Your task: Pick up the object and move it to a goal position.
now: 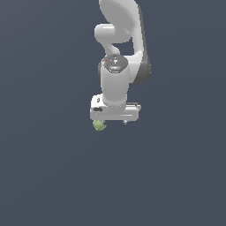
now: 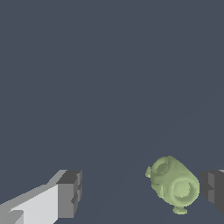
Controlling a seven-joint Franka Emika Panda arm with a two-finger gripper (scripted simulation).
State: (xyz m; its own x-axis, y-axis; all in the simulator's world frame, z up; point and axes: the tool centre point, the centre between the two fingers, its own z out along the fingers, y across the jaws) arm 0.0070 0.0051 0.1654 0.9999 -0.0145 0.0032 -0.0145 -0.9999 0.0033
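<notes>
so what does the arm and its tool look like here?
White, rounded arm segments with dark grey joint sections and a grey hexagonal cap bearing small red dots. The tool has a boxy white body; its fingers are white and blocky, ending in dark grey ridged pads. No cables visible.

White rounded arm (image 1: 115, 84), dark grey side panel, boxy hand (image 1: 115, 120) w/ grey pads (image 2: 70, 194).

A plain, dark slate-blue backdrop fills both views — flat, evenly lit, with no visible furniture or walls.
</notes>
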